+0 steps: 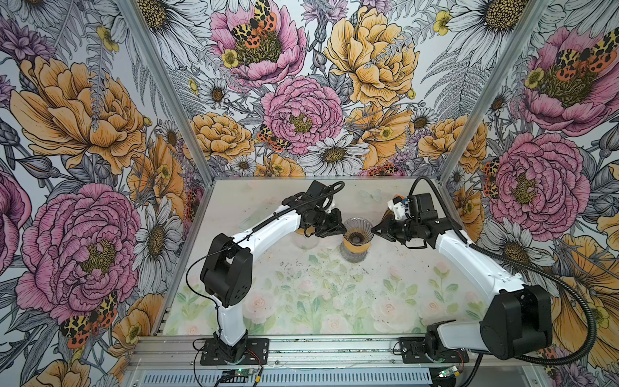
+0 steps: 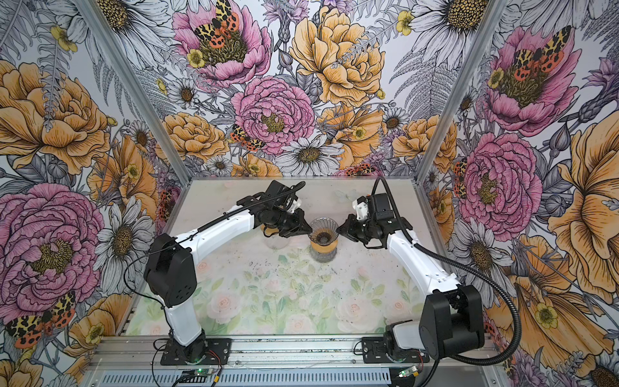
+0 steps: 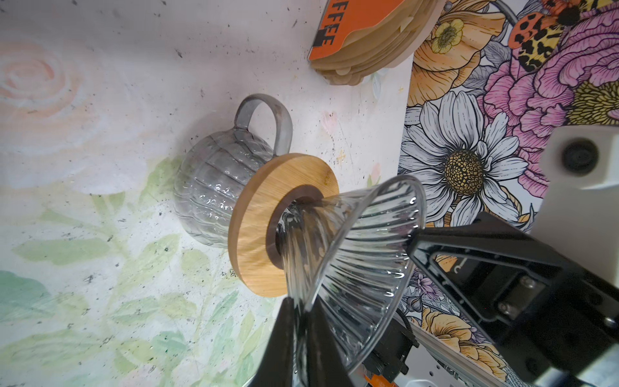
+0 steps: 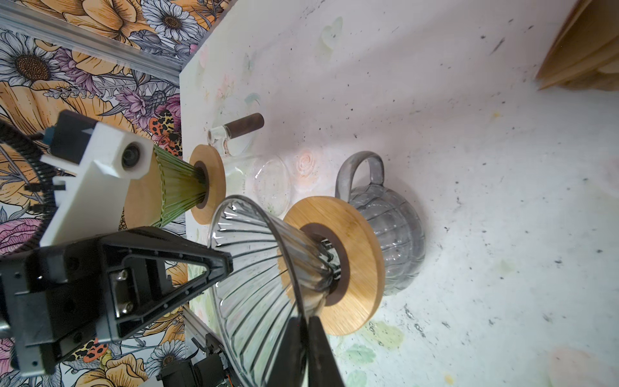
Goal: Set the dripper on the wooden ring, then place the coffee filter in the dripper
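Closest to the wrist lenses are black fingertips. My left hand (image 3: 303, 311) is pinched on the glass rim of the dripper (image 3: 361, 241), and my right hand (image 4: 306, 323) is pinched on the same rim from the opposite side. Both sets of fingers run off the frame edge, so I see only their ends. The dripper sits upright in a wooden collar (image 3: 261, 214) on a grey ribbed jug (image 3: 211, 187) near the back of the worktop (image 1: 301, 301). The coffee filters (image 3: 378, 50) lie in a tan stack by the back wall, well apart from the dripper and cut off by the frame. An orange wrapper (image 3: 338, 26) on the stack shows black letters "FFEE", with the start cropped away. I cannot pick the stack out in either top view. A green dripper (image 4: 177, 191) stands on a clear carafe (image 4: 271, 181) just beside the jug. The left arm (image 1: 264, 231) hides most of it in both top views, and the left wrist's white camera mount (image 4: 97, 174) covers its mouth. Something tan shows inside it, but I cannot tell what. The carafe carries small print that is too fine to read.
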Action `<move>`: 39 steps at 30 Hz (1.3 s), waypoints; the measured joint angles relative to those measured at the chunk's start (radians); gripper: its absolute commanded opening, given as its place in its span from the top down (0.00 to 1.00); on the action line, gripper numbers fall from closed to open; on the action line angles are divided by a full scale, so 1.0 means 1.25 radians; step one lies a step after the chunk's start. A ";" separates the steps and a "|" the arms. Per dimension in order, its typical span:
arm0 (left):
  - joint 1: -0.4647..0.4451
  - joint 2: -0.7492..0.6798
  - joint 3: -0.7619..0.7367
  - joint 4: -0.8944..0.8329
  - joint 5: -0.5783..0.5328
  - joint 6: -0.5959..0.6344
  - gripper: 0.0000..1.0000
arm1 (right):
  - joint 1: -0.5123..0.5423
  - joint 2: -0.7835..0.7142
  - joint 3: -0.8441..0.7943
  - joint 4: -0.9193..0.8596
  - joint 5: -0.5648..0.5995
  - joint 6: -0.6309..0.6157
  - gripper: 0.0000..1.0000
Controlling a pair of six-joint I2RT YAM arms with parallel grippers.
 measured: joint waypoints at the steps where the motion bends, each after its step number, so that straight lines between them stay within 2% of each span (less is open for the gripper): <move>1: 0.000 0.000 0.000 -0.001 0.000 0.000 0.93 | 0.000 0.000 0.000 0.002 0.000 0.000 0.92; 39: 0.001 0.000 0.021 -0.031 -0.001 0.003 0.89 | -0.005 0.000 -0.016 0.016 -0.003 -0.001 0.93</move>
